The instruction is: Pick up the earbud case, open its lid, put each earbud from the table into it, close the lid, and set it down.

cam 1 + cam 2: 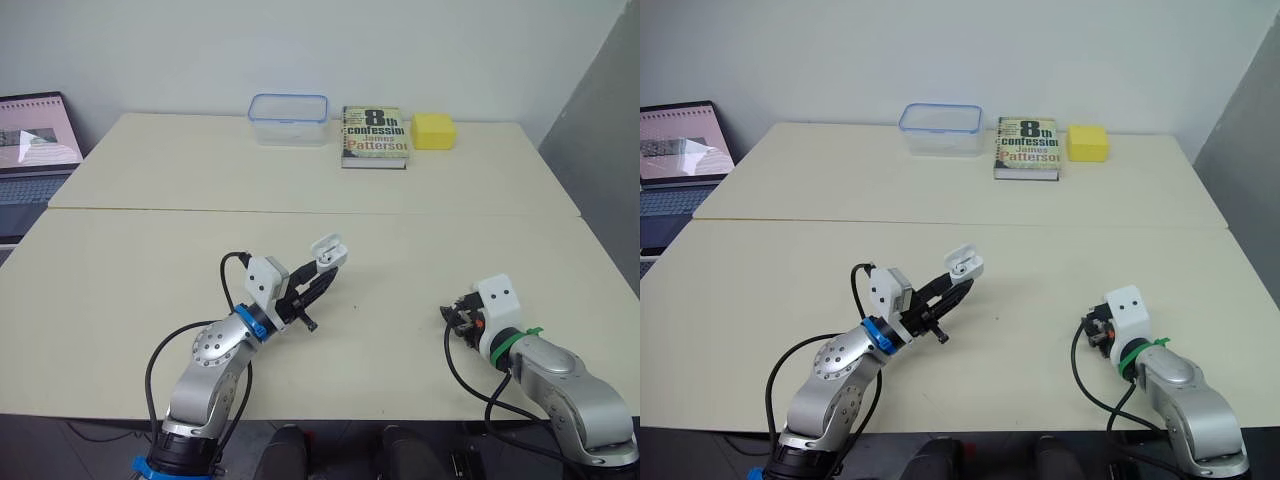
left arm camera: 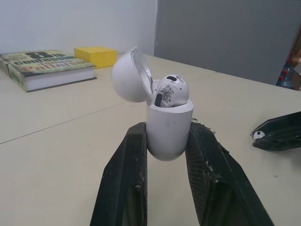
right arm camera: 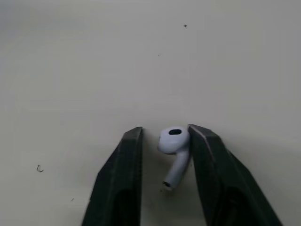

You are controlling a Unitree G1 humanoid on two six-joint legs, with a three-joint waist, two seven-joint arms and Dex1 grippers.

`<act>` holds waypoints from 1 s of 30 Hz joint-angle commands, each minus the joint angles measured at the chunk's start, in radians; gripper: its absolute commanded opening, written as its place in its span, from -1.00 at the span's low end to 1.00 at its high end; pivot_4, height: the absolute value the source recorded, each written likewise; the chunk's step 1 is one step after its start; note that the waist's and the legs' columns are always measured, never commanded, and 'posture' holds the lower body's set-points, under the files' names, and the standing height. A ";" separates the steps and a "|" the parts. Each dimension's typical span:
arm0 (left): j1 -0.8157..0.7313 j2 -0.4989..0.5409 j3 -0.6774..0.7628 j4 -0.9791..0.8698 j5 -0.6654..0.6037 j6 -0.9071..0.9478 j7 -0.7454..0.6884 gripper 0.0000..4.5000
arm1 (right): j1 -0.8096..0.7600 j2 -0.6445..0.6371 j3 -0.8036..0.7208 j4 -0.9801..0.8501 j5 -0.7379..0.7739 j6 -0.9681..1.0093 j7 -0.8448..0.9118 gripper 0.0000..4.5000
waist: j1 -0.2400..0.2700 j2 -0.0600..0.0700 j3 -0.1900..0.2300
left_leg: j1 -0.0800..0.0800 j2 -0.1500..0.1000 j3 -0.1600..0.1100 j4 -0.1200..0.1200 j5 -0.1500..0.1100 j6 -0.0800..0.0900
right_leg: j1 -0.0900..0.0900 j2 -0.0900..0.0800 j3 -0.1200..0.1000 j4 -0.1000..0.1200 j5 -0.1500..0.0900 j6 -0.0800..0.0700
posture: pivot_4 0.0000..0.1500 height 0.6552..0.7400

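Left jaws pinch the open case (image 2: 169, 127), one earbud (image 2: 170, 90) inside. Right jaws straddle the second earbud (image 3: 173, 143), spread; next, pinch it.

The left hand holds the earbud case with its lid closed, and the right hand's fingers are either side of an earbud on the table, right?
Not quite: the lid is open, not closed. The left wrist view shows it flipped back on the earbud case in the left hand. The right hand does straddle an earbud on the table.
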State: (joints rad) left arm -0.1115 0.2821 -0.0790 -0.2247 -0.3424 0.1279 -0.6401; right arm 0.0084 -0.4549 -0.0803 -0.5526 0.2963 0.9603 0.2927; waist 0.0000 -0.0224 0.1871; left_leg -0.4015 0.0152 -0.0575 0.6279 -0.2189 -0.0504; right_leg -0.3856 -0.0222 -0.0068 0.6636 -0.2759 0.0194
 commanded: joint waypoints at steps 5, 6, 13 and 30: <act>0.003 0.005 0.001 -0.051 -0.002 -0.006 0.003 -0.66 | 0.053 -0.303 0.074 -0.074 0.012 -0.183 0.342 -0.83 | -0.001 0.001 0.000 | 0.000 0.000 0.000 0.000 0.000 0.000 | 0.000 0.000 0.000 0.000 0.000 0.000 | 1.00 1.00; 0.007 0.006 0.000 -0.054 -0.002 -0.005 0.003 -0.66 | 0.067 -0.370 0.085 -0.056 -0.006 -0.256 0.418 -0.83 | -0.001 0.002 0.001 | 0.000 0.000 0.001 0.000 0.000 0.000 | -0.001 0.000 0.000 0.000 0.000 0.000 | 1.00 1.00; 0.028 0.003 -0.007 -0.076 0.002 0.002 0.015 -0.66 | 0.074 -0.676 0.127 0.240 -0.125 -0.797 0.816 -0.83 | -0.002 0.001 0.001 | 0.000 0.000 0.001 0.000 0.000 0.000 | 0.000 0.000 0.000 -0.001 0.000 0.000 | 1.00 1.00; 0.079 0.012 -0.008 -0.133 0.006 0.025 0.046 -0.66 | -0.099 -0.706 0.194 0.500 -0.206 -0.994 1.025 0.13 | 0.000 0.001 0.001 | 0.001 0.000 0.001 0.001 0.000 0.000 | 0.001 0.000 0.001 -0.001 0.000 0.001 | 1.00 1.00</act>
State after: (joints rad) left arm -0.0357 0.2909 -0.0847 -0.3107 -0.3333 0.1531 -0.5996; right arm -0.0961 -1.1600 0.1175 -0.0439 0.1103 0.0001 1.3125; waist 0.0001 -0.0214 0.1880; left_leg -0.4003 0.0150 -0.0561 0.6289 -0.2190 -0.0503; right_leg -0.3846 -0.0227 -0.0060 0.6630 -0.2754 0.0200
